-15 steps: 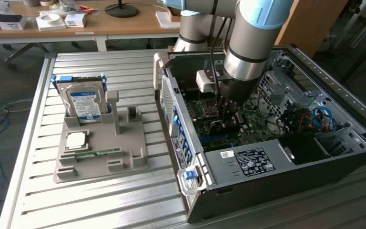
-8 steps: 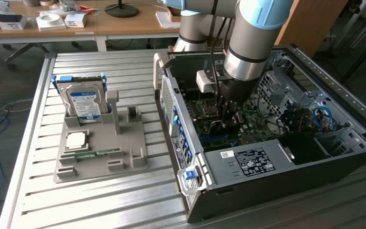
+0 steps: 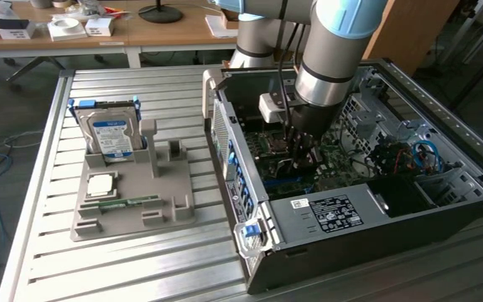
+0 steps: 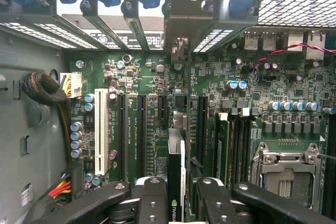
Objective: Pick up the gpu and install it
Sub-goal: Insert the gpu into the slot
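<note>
The gpu (image 4: 175,148) stands on edge between my fingers, a thin dark card with a green logo near the fingertips. Its grey metal bracket (image 4: 182,22) is up against the rear slot openings of the case. My gripper (image 4: 176,192) is shut on the card, with one black finger (image 4: 152,198) on each side. The card hangs over the green motherboard (image 4: 252,85), in line with the long dark expansion slots (image 4: 143,129). I cannot tell whether its edge touches a slot. In the exterior view my gripper (image 3: 300,154) reaches down into the open computer case (image 3: 326,217).
A grey holder (image 3: 178,217) on the slatted table carries a silver hard drive (image 3: 111,135), a processor chip (image 3: 100,184) and a green memory stick (image 3: 128,202). Inside the case are a white slot (image 4: 101,129), memory sticks (image 4: 233,140), the processor socket (image 4: 283,174) and cable bundles (image 4: 44,90).
</note>
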